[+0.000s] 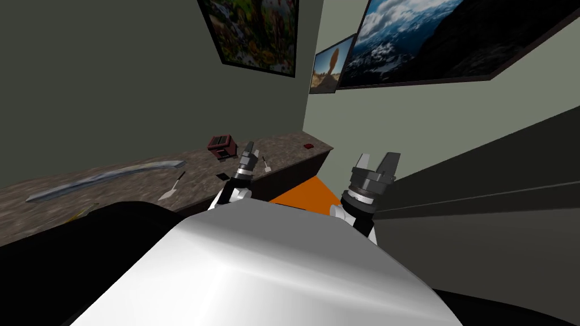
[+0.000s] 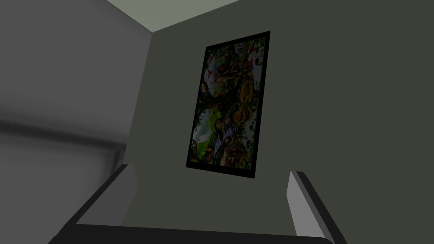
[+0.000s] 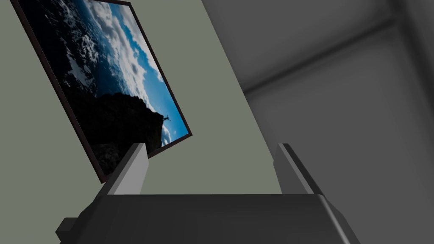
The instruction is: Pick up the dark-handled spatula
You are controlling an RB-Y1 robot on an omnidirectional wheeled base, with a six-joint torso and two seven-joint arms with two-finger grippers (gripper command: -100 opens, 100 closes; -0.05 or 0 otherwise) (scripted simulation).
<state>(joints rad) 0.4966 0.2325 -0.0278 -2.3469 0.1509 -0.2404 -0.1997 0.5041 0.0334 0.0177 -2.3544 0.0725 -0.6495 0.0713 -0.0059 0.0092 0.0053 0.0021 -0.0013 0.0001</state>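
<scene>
The spatula [image 1: 173,188] lies flat on the speckled brown counter [image 1: 130,189], its pale blade toward me and its dark handle pointing away to the right. My left gripper [image 1: 251,150] hangs open above the counter's front edge, to the right of the spatula and well clear of it. In the left wrist view, the left gripper [image 2: 212,173] has nothing between its fingers. My right gripper [image 1: 376,161] is raised farther right, over the floor beside a dark cabinet front. Seen from the right wrist, the right gripper [image 3: 210,148] is also open and holds nothing.
A dark red toaster [image 1: 221,146] stands at the back of the counter. A long grey curved object [image 1: 107,176] lies left of the spatula. A second small utensil [image 1: 265,165] and a dark flat piece [image 1: 222,176] lie near my left gripper. Orange floor [image 1: 308,195] shows between counter and cabinet.
</scene>
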